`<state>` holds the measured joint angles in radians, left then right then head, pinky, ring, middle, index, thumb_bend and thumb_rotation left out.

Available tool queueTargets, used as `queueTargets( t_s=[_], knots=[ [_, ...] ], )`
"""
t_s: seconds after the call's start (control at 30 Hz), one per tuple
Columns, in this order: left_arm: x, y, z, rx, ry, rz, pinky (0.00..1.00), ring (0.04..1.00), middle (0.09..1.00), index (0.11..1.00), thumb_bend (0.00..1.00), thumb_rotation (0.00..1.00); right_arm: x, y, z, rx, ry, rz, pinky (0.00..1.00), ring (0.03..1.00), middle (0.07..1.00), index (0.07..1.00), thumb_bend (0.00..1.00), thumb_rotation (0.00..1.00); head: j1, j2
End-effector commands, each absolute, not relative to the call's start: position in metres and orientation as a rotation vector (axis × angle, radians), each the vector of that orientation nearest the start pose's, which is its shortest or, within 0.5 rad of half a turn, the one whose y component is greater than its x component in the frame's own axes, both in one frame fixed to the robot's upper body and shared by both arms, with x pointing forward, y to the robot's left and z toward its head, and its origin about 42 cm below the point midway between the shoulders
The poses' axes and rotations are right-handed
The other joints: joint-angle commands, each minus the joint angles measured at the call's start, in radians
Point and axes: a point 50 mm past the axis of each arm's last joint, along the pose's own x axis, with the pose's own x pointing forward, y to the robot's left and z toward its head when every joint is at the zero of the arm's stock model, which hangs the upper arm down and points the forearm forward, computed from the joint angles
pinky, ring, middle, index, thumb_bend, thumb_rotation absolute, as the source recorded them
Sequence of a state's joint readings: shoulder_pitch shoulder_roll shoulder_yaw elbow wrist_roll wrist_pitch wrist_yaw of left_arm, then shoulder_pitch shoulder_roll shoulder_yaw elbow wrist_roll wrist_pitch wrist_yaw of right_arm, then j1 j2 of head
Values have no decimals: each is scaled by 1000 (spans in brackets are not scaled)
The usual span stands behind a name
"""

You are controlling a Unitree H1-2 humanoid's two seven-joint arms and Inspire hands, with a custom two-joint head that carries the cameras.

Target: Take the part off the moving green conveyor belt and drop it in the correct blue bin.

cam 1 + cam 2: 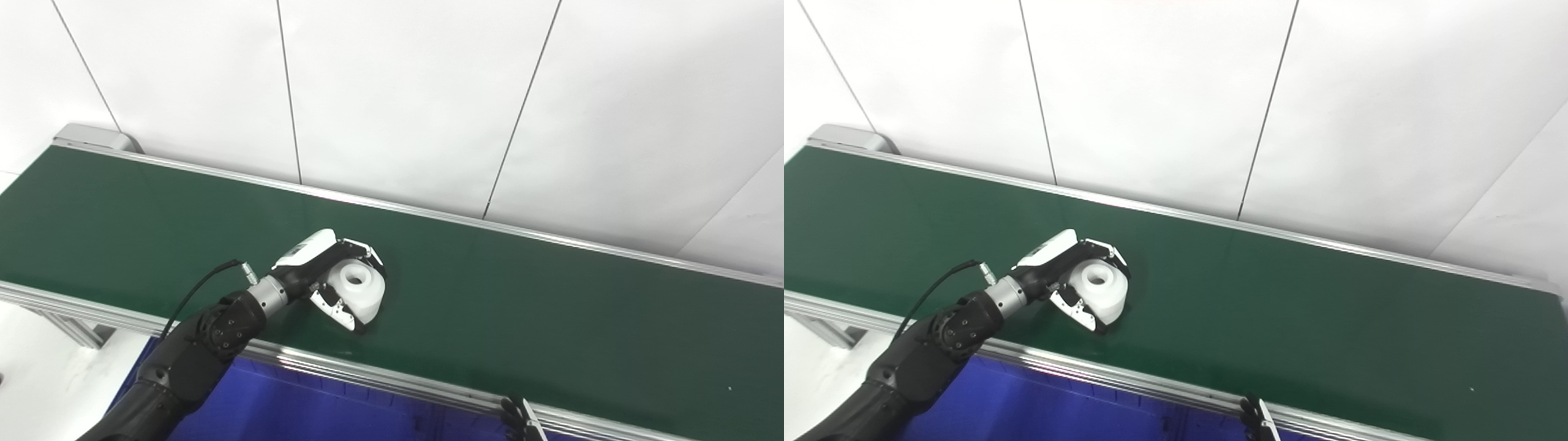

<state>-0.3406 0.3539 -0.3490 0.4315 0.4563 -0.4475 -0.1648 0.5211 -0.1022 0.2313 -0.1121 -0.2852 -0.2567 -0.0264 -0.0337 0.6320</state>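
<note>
A white plastic part [360, 288] with a round hole in its top rests on the green conveyor belt [551, 318]. My left hand [327, 269] reaches over the belt's near rail and its fingers and thumb are closed around the part on both sides; it also shows in the right eye view [1072, 275] with the part [1102, 288]. Only the dark fingertips of my right hand [520, 419] show at the bottom edge, below the near rail, too little to tell its state. A blue bin [294, 404] lies below the near rail.
The belt runs from upper left to lower right between two silver rails [380, 373]. A white panelled wall [398, 92] stands behind the far rail. A grey end housing [92, 136] sits at the belt's far left.
</note>
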Motion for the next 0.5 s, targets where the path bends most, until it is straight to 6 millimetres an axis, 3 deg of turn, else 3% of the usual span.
queueTargets(
  t_s=[0.0, 0.23, 0.47],
  knots=[
    [381, 244, 119, 962, -315, -651, 457, 424, 512, 507, 497, 0, 96, -195, 55, -270, 47, 182, 874, 907, 927, 967, 612, 736, 2, -2],
    [374, 255, 134, 998, -341, -644, 465, 425, 498, 511, 498, 0, 95, -193, 57, -263, 42, 181, 866, 908, 929, 967, 610, 731, -16, 9],
    [334, 262, 149, 739, -429, -560, 437, 427, 492, 519, 498, 0, 91, -189, 64, -278, 37, 182, 844, 900, 926, 964, 616, 746, -89, 50]
  ],
)
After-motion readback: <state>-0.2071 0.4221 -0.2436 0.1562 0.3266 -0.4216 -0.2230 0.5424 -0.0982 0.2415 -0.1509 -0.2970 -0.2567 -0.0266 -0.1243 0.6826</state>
